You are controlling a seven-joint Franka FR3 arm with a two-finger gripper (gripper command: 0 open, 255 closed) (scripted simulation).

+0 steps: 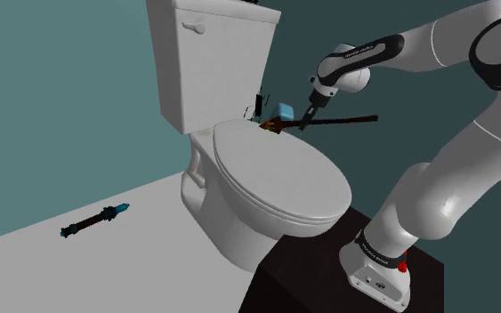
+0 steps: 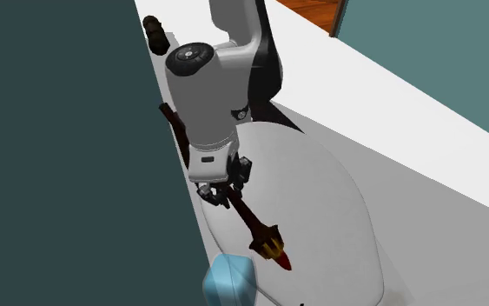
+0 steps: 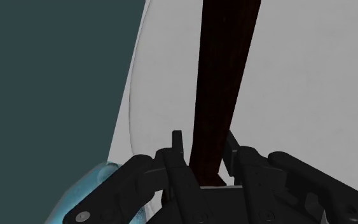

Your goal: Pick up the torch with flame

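The torch is a long dark brown shaft (image 1: 351, 117) with a red and gold flame head (image 1: 270, 125). It lies level over the rear of the white toilet lid (image 1: 275, 173), and I cannot tell whether it touches the lid. My gripper (image 1: 306, 120) is open around the shaft a little behind the head. In the second exterior view the gripper (image 2: 225, 193) straddles the shaft from above, and the flame head (image 2: 273, 246) points away from the arm. Up close, both fingers (image 3: 177, 149) stand apart with the shaft (image 3: 225, 76) between them.
A pale blue block (image 1: 286, 112) sits by the flame head at the back of the lid, close to the fingers (image 2: 231, 282). The toilet tank (image 1: 213, 53) rises behind. A black and blue torch (image 1: 95, 220) lies on the floor at the shoulder view's left.
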